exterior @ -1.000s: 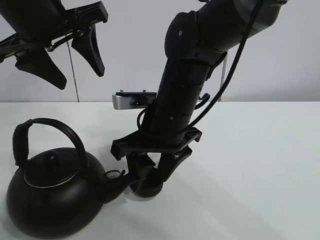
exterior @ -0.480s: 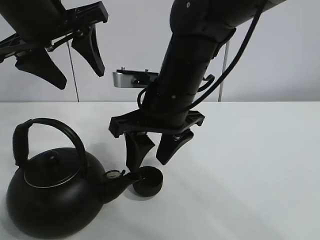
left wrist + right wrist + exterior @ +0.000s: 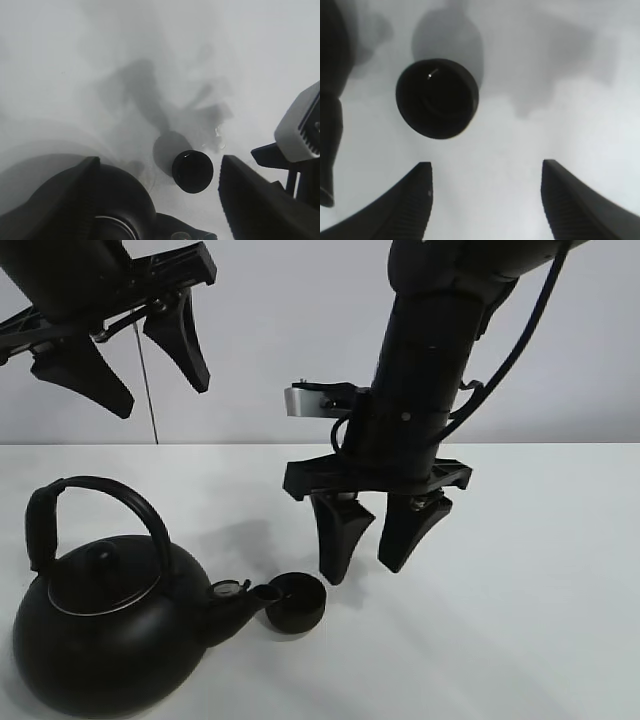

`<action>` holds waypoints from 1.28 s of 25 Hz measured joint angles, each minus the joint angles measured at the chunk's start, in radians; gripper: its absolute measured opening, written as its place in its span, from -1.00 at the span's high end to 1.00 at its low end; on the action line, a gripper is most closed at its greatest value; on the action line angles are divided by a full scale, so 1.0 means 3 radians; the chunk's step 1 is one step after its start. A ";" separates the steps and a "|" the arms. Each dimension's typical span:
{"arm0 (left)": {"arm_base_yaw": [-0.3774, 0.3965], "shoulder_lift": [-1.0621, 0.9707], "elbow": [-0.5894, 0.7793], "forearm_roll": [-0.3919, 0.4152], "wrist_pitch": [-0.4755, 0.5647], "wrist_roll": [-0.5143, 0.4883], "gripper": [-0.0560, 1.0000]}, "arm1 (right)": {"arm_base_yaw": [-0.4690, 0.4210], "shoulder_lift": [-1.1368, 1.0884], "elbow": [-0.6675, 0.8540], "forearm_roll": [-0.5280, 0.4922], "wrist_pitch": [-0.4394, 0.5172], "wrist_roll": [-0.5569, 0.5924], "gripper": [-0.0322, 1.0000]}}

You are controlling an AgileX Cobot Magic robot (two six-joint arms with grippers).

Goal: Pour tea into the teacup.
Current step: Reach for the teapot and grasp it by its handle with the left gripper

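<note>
The white worktop [image 3: 540,620] carries the big black kettle [image 3: 100,630], which stands upright with nothing gripping it. The teacup [image 3: 295,602] is already set right at the tip of the kettle's spout [image 3: 245,598]. Whether the two touch cannot be told. No pouring looks to have begun, so the step in hand is probably taking hold of the kettle.

The left hand [image 3: 160,398] hangs high above the kettle, fingers spread and empty. To do the step well, it should probably come straight down over the crown of the kettle's arched handle [image 3: 110,490] and close firmly there, since a full kettle will likely swing if it is held off-centre. A low lift and a slow tip about the spout should keep the stream over so small a target.

The right hand [image 3: 365,570] hovers past the teacup on the side away from the kettle, fingers apart and holding nothing. It would best draw clear, or it may knock the light cup. The spout itself could also nudge the teacup [image 3: 437,97] as the kettle rises, so the first move wants care. From the left wrist, the teacup [image 3: 192,171] shows between the fingers, beside the kettle's shoulder [image 3: 120,200].

By count:
- one worktop
- one kettle
- two hands
- one teacup
</note>
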 joint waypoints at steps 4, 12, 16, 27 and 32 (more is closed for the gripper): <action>0.0000 0.0000 0.0000 0.0000 -0.0003 0.0000 -0.03 | -0.0092 -0.0070 0.0000 -0.0182 0.0252 0.0023 0.10; 0.0000 0.0000 0.0000 0.0000 -0.0027 0.0000 -0.03 | -0.0289 -0.0463 0.0000 -0.0571 0.0559 0.0194 0.10; 0.0000 0.0000 0.0000 0.0000 -0.0031 0.0000 -0.03 | -0.0309 -0.0710 0.0000 -0.0601 0.0615 0.0295 0.10; 0.0000 0.0000 0.0000 0.0000 -0.0040 0.0000 -0.03 | -0.0309 -0.1046 0.0000 -0.0524 0.0713 0.0372 0.10; 0.0000 0.0000 0.0000 0.0000 -0.0043 0.0000 -0.03 | -0.0309 -0.1050 0.0000 -0.0521 0.0713 0.0386 0.10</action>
